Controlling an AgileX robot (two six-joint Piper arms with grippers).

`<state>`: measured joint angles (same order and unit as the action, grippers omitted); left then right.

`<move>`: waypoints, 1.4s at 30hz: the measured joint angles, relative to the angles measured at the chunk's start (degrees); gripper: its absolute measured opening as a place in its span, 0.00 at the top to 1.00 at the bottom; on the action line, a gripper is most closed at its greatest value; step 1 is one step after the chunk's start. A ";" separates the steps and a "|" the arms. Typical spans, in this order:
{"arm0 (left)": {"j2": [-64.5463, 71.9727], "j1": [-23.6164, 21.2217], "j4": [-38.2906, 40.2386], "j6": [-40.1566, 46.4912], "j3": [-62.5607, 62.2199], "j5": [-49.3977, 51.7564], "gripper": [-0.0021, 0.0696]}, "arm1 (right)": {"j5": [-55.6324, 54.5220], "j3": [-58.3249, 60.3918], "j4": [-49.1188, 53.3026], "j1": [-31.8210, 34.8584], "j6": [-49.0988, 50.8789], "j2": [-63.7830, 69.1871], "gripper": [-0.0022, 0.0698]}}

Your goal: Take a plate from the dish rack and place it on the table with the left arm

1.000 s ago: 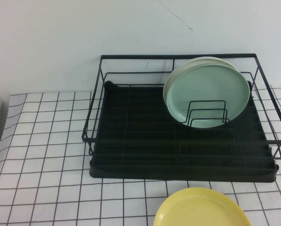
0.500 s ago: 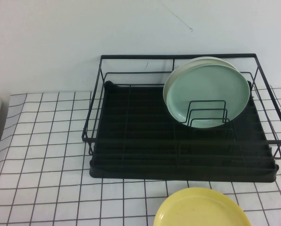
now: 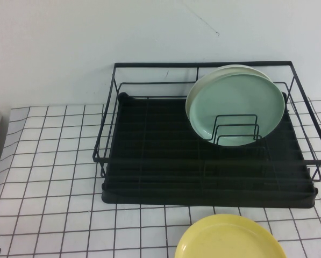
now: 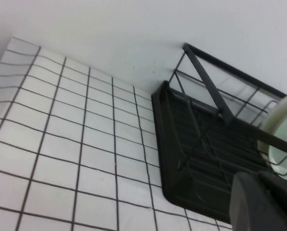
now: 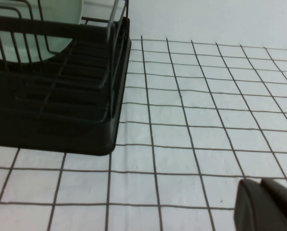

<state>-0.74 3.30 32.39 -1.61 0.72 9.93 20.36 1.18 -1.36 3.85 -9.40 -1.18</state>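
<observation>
While the left gripper shows only as a dark blur by the table's near left corner, and the right gripper likewise low over bare cloth, neither one's finger spread can be told. The mint-green plate stands upright in the wire dividers toward the far right of the dish rack, touching a cream-white plate behind it. A reach could snag the dividers, drag both plates, or tip one; a yellow plate crowds the near edge.
</observation>
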 joint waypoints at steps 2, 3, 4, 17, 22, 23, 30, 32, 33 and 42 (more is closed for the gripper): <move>1.47 0.00 0.00 0.00 -2.60 3.55 0.98 | 0.00 0.00 0.00 0.00 0.00 0.00 0.97; 2.59 0.00 -0.39 0.00 -4.18 4.91 0.98 | 0.00 0.00 0.00 0.00 0.00 0.00 0.97; 4.31 0.00 -1.23 0.00 -6.39 6.68 0.98 | 0.00 0.00 0.00 0.00 0.00 0.00 0.97; 33.75 0.00 1.82 21.64 -30.60 20.29 0.98 | 0.00 0.00 0.00 0.00 0.00 0.00 0.97; 45.68 0.00 14.74 39.34 -40.06 22.36 0.98 | 0.00 0.00 0.00 0.00 0.00 0.00 0.97; 48.15 0.00 17.30 42.43 -42.12 22.75 0.98 | 0.00 0.00 0.00 0.00 0.00 0.00 0.97; 65.29 0.00 26.36 53.93 -55.18 26.53 0.98 | 0.00 0.00 0.00 0.00 0.00 0.00 0.97; 70.56 0.00 28.80 57.40 -58.61 27.97 0.98 | 0.00 0.00 0.00 0.00 0.00 0.00 0.97; 72.52 0.00 30.13 58.86 -59.85 28.42 0.98 | 0.00 0.00 0.00 0.00 0.00 0.00 0.97; 91.18 3.39 38.62 70.42 -73.80 32.32 0.98 | 0.00 0.00 0.00 0.00 0.00 0.00 0.97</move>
<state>90.43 6.69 71.01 68.82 -73.08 42.25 20.36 1.18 -1.36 3.85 -9.40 -1.18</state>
